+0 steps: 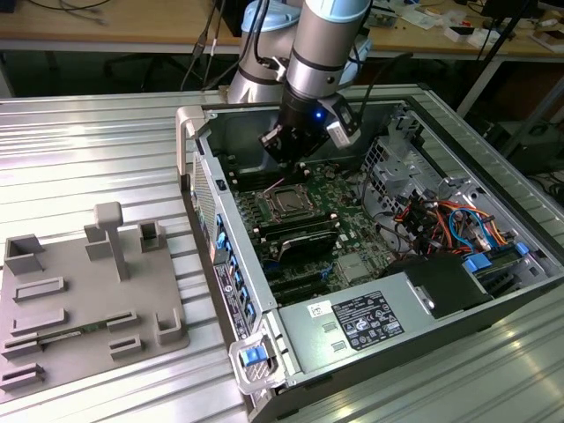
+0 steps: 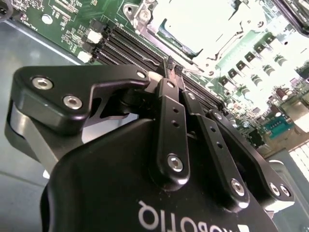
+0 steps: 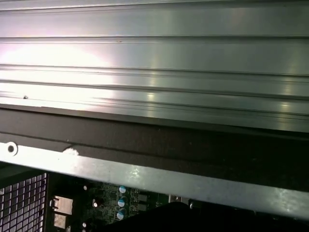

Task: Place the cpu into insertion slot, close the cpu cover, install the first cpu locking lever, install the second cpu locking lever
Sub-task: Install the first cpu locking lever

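Exterior view, upper centre: claw (image 1: 284, 159) hangs just above the socket (image 1: 288, 203); second wrist view shows its fingers (image 2: 169, 121) closed together.

Exterior view tally:
- robot arm (image 1: 322, 44): one, top centre
- gripper (image 1: 284, 145): one
- open computer case (image 1: 352, 374): one, right half of frame
- case handles (image 1: 187, 132): two, upper left and bottom centre
- green motherboard (image 1: 352, 189): one
- insertion slot (image 1: 286, 204): one, frame centre
- grey power supply box (image 1: 370, 319): one, lower right
- grey fixture tray (image 1: 79, 264): one, lower left
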Controlling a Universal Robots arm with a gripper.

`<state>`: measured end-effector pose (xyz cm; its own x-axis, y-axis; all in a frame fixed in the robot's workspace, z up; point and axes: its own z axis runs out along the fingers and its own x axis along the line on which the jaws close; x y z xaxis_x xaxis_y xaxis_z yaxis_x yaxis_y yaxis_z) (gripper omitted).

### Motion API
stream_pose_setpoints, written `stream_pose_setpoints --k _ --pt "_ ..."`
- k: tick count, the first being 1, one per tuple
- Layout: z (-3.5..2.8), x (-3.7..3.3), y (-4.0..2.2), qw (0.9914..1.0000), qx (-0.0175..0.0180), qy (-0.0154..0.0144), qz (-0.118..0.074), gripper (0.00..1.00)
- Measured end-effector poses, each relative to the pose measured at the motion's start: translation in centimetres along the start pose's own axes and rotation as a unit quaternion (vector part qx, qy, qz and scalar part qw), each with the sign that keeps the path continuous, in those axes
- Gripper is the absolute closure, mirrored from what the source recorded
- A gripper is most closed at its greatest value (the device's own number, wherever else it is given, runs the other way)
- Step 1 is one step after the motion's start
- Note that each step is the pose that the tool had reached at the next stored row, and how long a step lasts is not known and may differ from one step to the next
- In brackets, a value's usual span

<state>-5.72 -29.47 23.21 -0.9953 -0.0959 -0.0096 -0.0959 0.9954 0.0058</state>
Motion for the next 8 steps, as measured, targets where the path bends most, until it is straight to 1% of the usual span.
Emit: stream_pose_setpoints --k 3,4,5,6,8 --pt "0.33 -0.18 -0.01 1.00000 0.0000 -0.0009 0.000 0.89" --pt "0.55 -0.30 -0.01 1.00000 0.0001 -0.0010 0.000 0.89" --pt "0.90 -0.68 -0.03 1.00000 0.0001 -0.0013 0.000 0.89" --pt "1.00 -0.85 -0.05 1.00000 0.0001 -0.0015 0.000 0.89" --pt "1.19 -0.92 -0.06 1.00000 0.0001 -0.0017 0.000 0.89"
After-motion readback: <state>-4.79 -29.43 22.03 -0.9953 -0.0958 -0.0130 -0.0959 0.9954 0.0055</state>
